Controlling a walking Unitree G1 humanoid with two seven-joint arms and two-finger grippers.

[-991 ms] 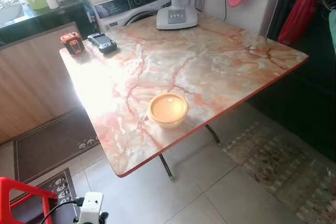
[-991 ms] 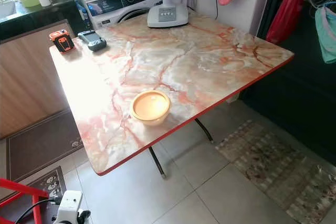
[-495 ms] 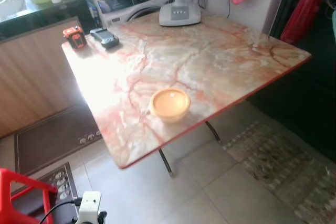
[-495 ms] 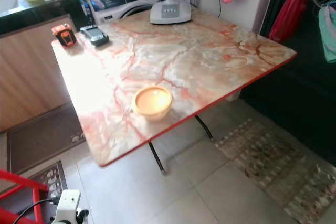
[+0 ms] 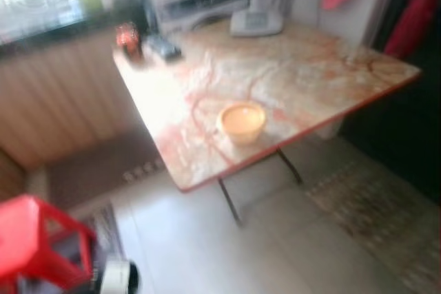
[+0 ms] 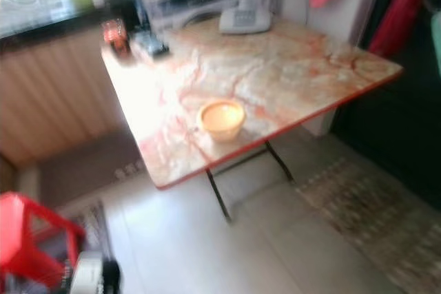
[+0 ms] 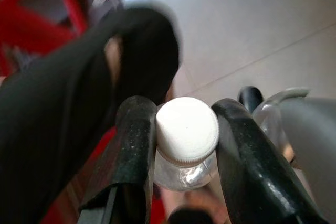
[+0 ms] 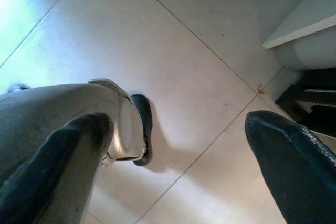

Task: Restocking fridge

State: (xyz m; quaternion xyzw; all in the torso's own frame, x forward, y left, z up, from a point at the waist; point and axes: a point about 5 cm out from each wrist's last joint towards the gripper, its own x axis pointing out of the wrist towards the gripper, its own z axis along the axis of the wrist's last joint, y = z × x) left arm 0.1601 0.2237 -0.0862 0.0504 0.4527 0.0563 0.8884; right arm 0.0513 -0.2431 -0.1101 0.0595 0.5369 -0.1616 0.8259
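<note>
In the left wrist view my left gripper (image 7: 186,129) is shut on a clear plastic bottle with a white screw cap (image 7: 187,129), one black finger on each side of its neck, above the tiled floor. My right gripper (image 8: 178,150) stands open in the right wrist view, nothing between its fingers, hanging over pale floor tiles. Ahead in the blurred eye views a marble-patterned folding table (image 5: 310,74) carries a small yellow bowl (image 5: 242,121) near its front edge.
An orange device (image 5: 127,36) and a dark device (image 5: 164,47) lie at the table's far left corner, a fan base (image 5: 256,22) at the back. A red stool (image 5: 38,246) stands at lower left. A patterned rug (image 5: 372,215) lies right, a wooden cabinet (image 5: 62,101) left.
The head camera has swung left and blurred, so the table and bowl have shifted right in view and the red stool shows larger. The table's things have not moved.
</note>
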